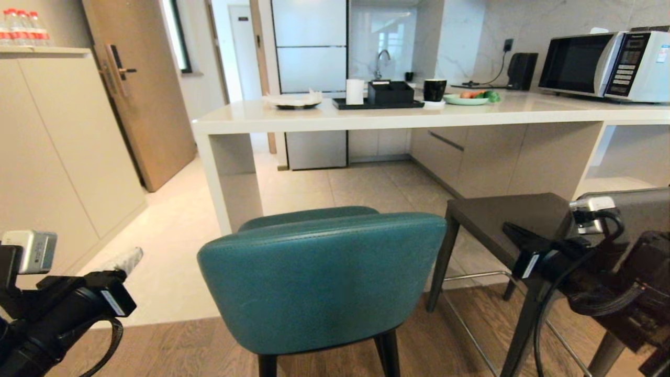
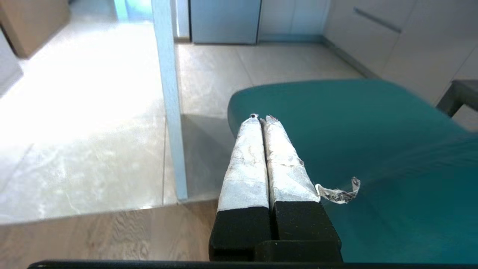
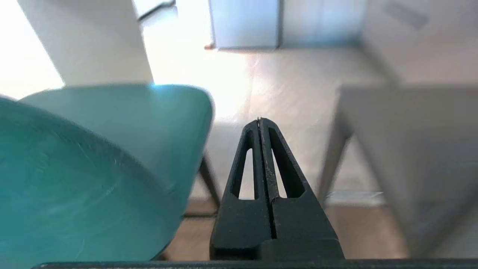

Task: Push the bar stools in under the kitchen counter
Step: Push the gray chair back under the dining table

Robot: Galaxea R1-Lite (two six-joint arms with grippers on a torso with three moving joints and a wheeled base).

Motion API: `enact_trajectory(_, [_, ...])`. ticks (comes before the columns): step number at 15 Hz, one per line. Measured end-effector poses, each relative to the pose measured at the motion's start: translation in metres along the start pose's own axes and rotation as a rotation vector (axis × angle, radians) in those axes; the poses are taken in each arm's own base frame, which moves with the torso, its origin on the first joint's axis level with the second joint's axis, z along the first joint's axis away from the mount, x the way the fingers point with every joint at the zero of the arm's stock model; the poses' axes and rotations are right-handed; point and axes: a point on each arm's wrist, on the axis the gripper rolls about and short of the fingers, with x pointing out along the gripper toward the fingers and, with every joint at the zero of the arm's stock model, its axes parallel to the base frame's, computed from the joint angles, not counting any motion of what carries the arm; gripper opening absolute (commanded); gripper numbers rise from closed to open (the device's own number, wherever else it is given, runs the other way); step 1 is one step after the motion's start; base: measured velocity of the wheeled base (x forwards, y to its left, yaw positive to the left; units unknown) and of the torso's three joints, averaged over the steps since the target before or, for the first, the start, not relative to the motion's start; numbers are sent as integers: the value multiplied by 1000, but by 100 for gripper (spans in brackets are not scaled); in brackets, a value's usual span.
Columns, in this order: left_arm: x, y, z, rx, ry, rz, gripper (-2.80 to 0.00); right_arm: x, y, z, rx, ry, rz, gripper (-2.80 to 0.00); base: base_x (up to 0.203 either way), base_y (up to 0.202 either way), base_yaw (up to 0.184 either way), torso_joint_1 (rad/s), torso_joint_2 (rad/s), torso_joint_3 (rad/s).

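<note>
The teal bar stool (image 1: 322, 277) stands in front of me with its curved back towards me, short of the kitchen counter (image 1: 419, 119). The grey bar stool (image 1: 497, 217) stands to its right, also out from the counter. My left gripper (image 1: 137, 254) hangs shut and empty to the left of the teal stool, apart from it. In the left wrist view its taped fingers (image 2: 257, 157) are pressed together beside the teal stool (image 2: 373, 149). My right gripper (image 1: 506, 226) is shut and empty over the grey stool's seat. In the right wrist view the right gripper (image 3: 260, 120) points between the teal stool (image 3: 93, 168) and the grey stool (image 3: 418, 149).
The counter's white side panel (image 1: 230, 178) stands just beyond the teal stool on the left. A microwave (image 1: 607, 65), a black tray (image 1: 377, 103) and a plate of vegetables (image 1: 466, 98) sit on the counter. A beige cabinet (image 1: 52, 146) lines the left wall.
</note>
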Motion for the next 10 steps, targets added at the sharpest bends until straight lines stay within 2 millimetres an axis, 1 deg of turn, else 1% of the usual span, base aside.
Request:
enact_trajectory(1, [-5, -1, 5, 6, -10, 2, -280, -7, 0, 9, -24, -20, -15, -280, 0, 0, 0, 0, 0, 0])
enact_trajectory(3, [-17, -3, 26, 14, -53, 2, -280, -23, 1, 33, -59, -62, -43, -280, 0, 0, 0, 0, 0, 0])
enact_trajectory(4, [-23, -6, 42, 15, -73, -6, -280, -32, 1, 50, -70, -89, -60, -280, 0, 0, 0, 0, 0, 0])
enact_trajectory(5, [-31, -10, 62, 10, -89, -25, -280, -42, 2, 70, -77, -114, -78, -280, 0, 0, 0, 0, 0, 0])
enact_trajectory(6, [-43, -15, 83, -3, -98, -46, -280, -54, 2, 90, -81, -137, -96, -280, 0, 0, 0, 0, 0, 0])
enact_trajectory(7, [-60, -20, 98, -18, -88, -68, -280, -68, 3, 107, -84, -149, -111, -280, 0, 0, 0, 0, 0, 0])
enact_trajectory(8, [-79, -23, 106, -33, -63, -83, -280, -85, 4, 119, -85, -153, -124, -280, 0, 0, 0, 0, 0, 0])
enact_trajectory(10, [-112, -27, 110, -47, -35, -94, -280, -121, 6, 136, -87, -159, -143, -280, 0, 0, 0, 0, 0, 0])
